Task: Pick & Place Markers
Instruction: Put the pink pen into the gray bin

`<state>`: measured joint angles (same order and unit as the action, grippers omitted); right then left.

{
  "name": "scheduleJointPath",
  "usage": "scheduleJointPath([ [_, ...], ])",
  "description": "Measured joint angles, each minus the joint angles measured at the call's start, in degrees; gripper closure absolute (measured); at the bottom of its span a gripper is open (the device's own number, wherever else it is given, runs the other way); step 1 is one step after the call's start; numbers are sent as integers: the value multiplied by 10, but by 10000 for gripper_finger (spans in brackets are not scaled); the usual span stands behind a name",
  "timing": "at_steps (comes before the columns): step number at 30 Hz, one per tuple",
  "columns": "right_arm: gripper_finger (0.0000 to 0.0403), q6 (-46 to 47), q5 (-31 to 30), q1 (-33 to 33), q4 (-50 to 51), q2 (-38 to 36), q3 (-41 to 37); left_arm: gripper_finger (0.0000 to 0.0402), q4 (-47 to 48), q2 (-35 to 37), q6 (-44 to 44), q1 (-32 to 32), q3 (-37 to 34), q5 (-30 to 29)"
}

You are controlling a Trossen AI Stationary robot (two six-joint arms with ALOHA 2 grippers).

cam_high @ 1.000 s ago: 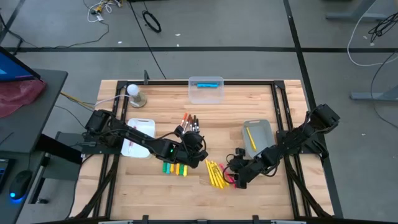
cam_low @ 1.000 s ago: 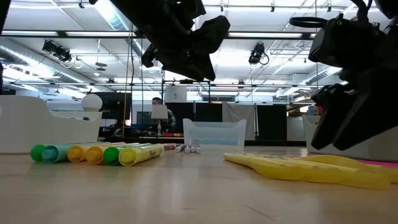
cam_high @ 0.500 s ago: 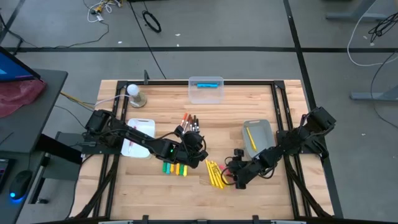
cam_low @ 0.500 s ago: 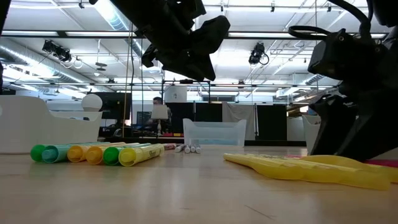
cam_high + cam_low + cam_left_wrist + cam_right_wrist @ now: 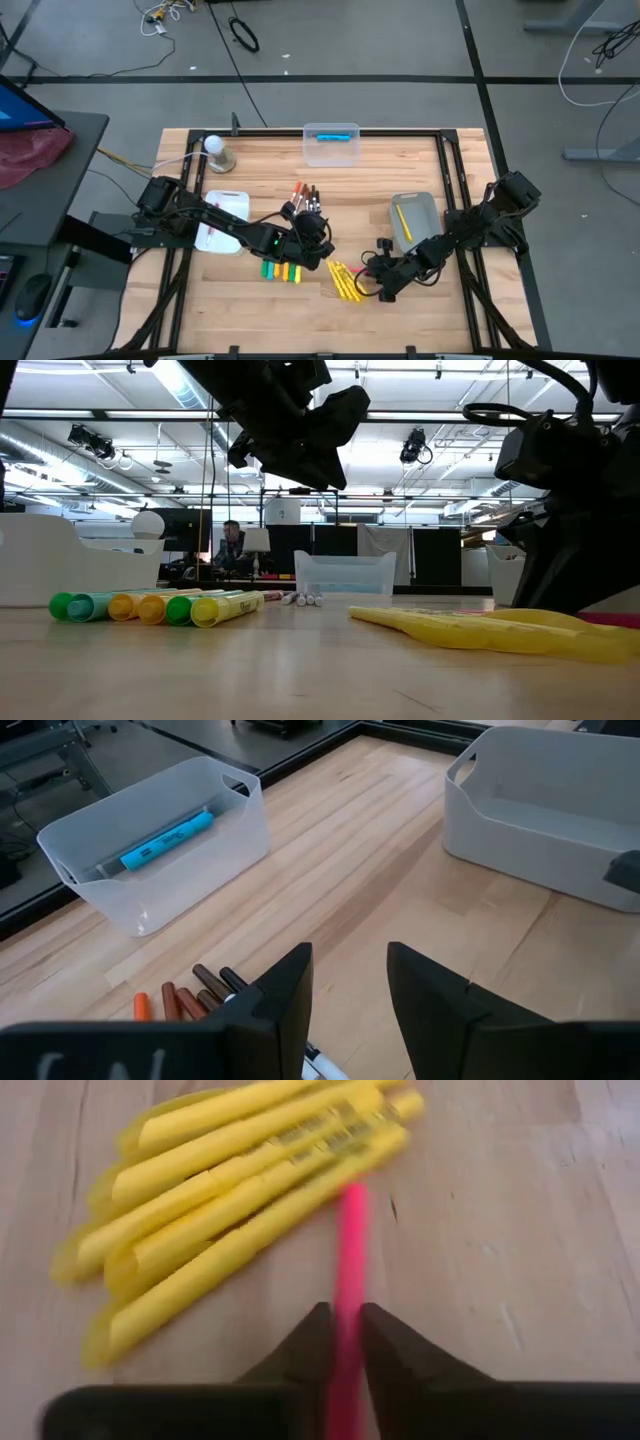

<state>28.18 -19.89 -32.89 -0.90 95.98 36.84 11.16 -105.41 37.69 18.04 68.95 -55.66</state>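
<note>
Pink shows between the fingers of the right gripper [image 5: 340,1342]: a slim pink marker [image 5: 349,1250] runs straight ahead from the closed-in fingers, which are clamped on its near end. It lies low over the pale wooden worktop [image 5: 250,185]. Just beside the marker, fanning away to one side of the gripper's tips, lies a loose pile of slim yellow markers [image 5: 230,1175], touching one another. From above, the right gripper [image 5: 378,284] sits at the edge of that yellow pile [image 5: 345,279], with a grey bin [image 5: 413,220] holding one yellow marker [image 5: 404,223] farther back along its arm's side.

The left gripper [image 5: 312,245] hangs above the worktop with its fingers [image 5: 288,1005] apart and nothing between them. Directly ahead of it lie several thin markers with orange, brown and black caps [image 5: 190,998], side by side. Farther ahead stands a clear bin [image 5: 160,845] with a blue marker [image 5: 167,839] inside. Below and behind this gripper a row of chunky green, yellow and orange markers [image 5: 280,271] lies on the wood; the low view shows them lined up end-on [image 5: 150,606]. A white tray [image 5: 222,222] sits under the left arm.
</note>
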Motion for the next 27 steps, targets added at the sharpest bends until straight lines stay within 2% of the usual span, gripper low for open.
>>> scheduleJointPath([
  [3,387,-1,10,5,0,-1,0,264,0,0,0,0,0,0],
  [12,388,44,11,6,21,-31,-3,264,0,0,0,0,0,0],
  [16,390,75,-20,6,38,-66,-2,264,0,0,0,0,0,0],
  [27,390,109,-52,19,102,-201,-2,264,0,0,1,0,0,0],
])
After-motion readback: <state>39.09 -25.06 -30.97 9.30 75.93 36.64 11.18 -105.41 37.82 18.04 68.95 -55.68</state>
